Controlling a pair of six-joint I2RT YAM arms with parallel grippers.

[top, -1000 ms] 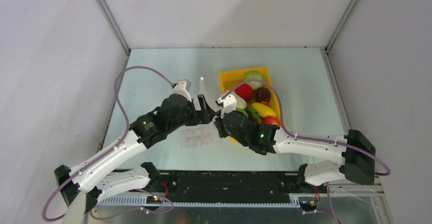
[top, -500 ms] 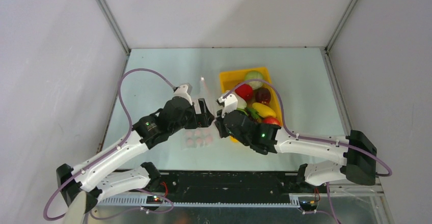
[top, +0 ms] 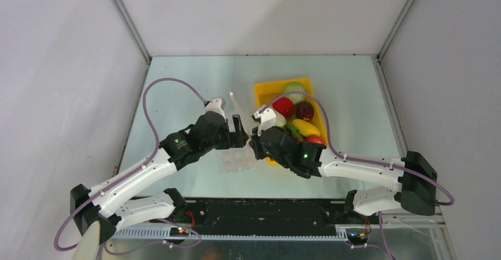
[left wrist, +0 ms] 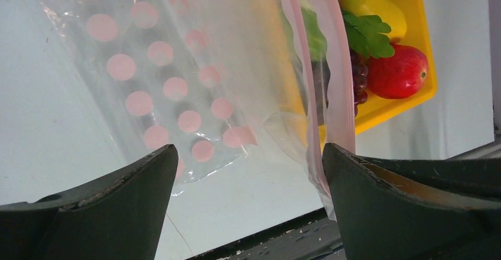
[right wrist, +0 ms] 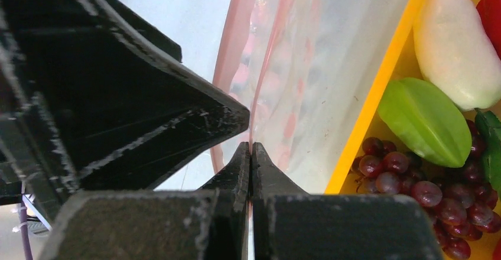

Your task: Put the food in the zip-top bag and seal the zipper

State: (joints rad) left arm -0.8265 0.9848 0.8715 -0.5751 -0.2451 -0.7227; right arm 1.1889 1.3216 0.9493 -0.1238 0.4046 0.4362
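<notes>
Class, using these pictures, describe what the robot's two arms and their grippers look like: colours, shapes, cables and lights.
Both the left arm and right arm have white links joined by bulky black joints. A thin purple cable runs along each, and a small green light glows near each wrist. The left gripper and right gripper have black, wedge-shaped, scuffed fingers.

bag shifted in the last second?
Yes. In the top view the dotted lower part of the bag has slid right, toward the yellow tray, narrowing the gap to the tray's near left corner.
</notes>
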